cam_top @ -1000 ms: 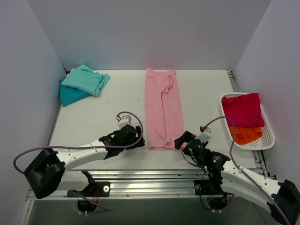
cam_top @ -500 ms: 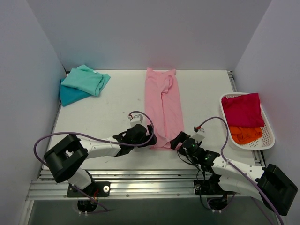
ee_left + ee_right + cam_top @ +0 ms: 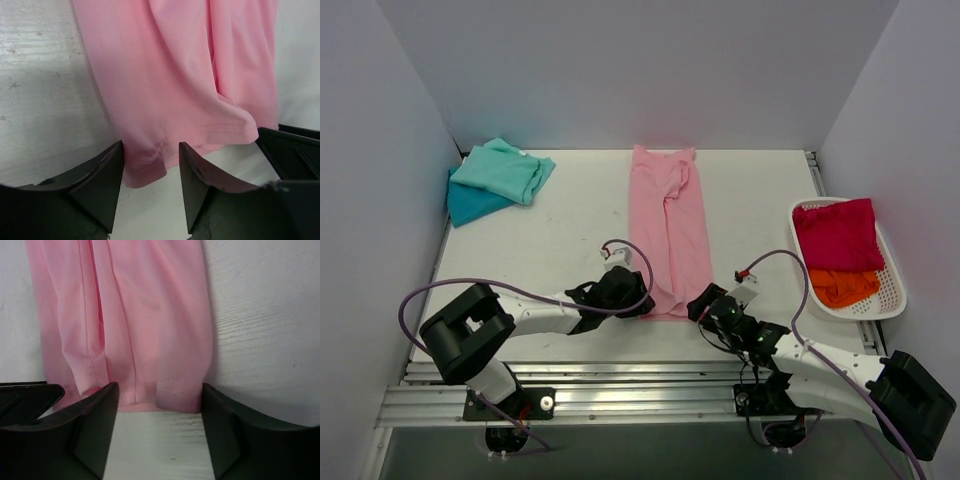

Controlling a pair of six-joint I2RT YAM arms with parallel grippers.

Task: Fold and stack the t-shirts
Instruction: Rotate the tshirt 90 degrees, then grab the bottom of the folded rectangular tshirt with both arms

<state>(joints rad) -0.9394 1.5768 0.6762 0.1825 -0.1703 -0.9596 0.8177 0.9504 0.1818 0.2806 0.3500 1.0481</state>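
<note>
a pink shirt (image 3: 668, 230) lies in the middle of the table (image 3: 550, 250), folded into a long narrow strip that runs from the far edge toward the near edge. its sides are folded in, leaving lengthwise creases, and its hem is the near end.

the left gripper (image 3: 638, 302) is low over the table at the near left corner of that hem. in the left wrist view its two fingers (image 3: 100, 175) stand apart, with the hem corner lying between them on the table. the fingers are spread and not closed on the cloth. they hold nothing.

the right gripper (image 3: 698, 305) is low at the near right corner of the same hem. in the right wrist view its fingers (image 3: 225, 430) are set wide apart, wider than the left pair. the hem's right corner lies flat between them, just beyond the tips. it also grasps nothing. each wrist view shows part of the other gripper at the far side of the hem, so the two face each other across the strip's near end.

at the far left corner of the table a mint shirt (image 3: 505, 170) lies folded on top of a teal shirt (image 3: 470, 205), which shows below it on the near left.

at the right edge a white basket (image 3: 890, 300) holds a red shirt (image 3: 838, 233) toward the far end and an orange shirt (image 3: 845, 287) toward the near end. both are loosely bunched, and the red one partly covers the orange one.
</note>
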